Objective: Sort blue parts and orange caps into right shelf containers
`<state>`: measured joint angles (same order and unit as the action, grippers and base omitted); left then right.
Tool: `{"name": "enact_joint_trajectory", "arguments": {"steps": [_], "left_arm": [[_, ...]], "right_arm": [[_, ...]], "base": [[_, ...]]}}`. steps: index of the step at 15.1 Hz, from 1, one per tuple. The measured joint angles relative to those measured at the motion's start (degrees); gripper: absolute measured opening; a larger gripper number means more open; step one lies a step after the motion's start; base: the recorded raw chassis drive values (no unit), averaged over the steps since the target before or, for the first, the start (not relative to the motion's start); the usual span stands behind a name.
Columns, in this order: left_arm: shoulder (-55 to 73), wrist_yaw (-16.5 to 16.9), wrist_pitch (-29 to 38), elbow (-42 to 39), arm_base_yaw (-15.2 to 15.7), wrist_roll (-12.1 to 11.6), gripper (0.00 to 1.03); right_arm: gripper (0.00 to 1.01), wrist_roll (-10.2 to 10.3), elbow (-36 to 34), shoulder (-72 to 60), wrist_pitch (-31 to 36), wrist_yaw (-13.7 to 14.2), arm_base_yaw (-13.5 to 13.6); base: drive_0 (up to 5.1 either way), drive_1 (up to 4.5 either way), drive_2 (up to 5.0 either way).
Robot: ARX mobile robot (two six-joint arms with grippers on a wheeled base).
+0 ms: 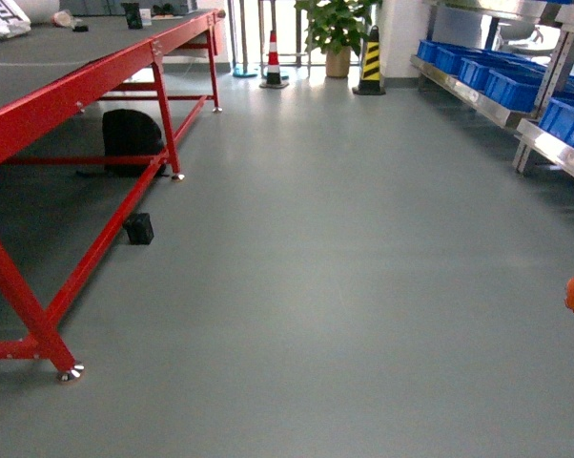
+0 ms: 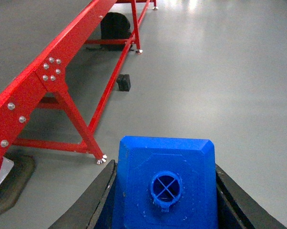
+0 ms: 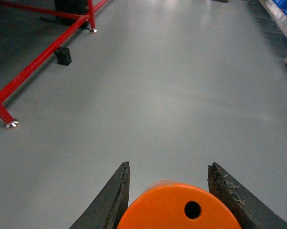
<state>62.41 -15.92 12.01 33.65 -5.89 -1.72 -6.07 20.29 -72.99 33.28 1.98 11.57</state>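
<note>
while the left tool (image 2: 165,200) grips a blue part (image 2: 165,183) and the right tool (image 3: 169,200) clamps an orange cap (image 3: 177,207), we're mid-transit; next it probably needs to roll to the far-right shelf crates (image 1: 511,86).

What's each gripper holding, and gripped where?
Left gripper: blue part, clamped by its two sides. Right gripper: orange cap, fingers on opposite sides.
</note>
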Motion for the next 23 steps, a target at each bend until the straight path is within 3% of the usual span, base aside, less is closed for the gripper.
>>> {"name": "enact_joint_trajectory", "arguments": {"steps": [23], "left_arm": [[0.11, -0.15, -0.26, 0.0, 0.09, -0.02, 0.45]], "right_arm": [[0.43, 0.0, 0.0, -0.02, -0.17, -0.02, 0.0]], "base": [[0.1, 4.4, -4.3]]}}
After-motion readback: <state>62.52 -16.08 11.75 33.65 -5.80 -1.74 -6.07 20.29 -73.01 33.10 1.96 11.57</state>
